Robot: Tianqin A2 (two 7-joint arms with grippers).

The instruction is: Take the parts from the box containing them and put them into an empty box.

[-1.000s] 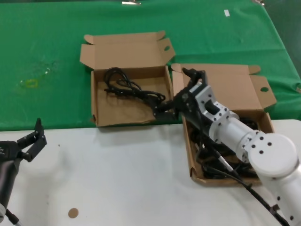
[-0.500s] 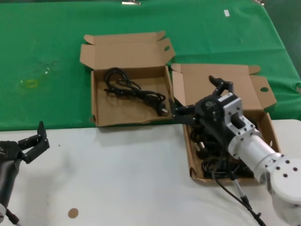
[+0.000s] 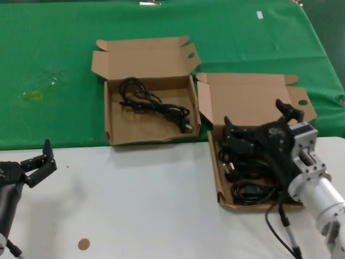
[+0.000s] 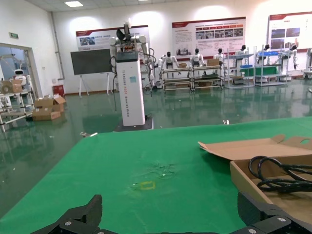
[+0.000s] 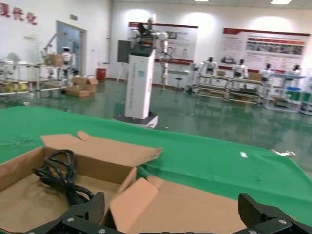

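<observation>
Right gripper (image 3: 256, 125) has its jaws spread wide with nothing in them, hanging over the source box (image 3: 253, 100) and its heap of cables (image 3: 245, 172). A second ago it reached toward the other box (image 3: 145, 116), left of the source, where one cable (image 3: 153, 102) lies. Next it probably dips for another. Left gripper (image 3: 40, 162) waits open, far left.

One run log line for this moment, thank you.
right claw: open, above full box | left claw: open, idle | one cable in other box
</observation>
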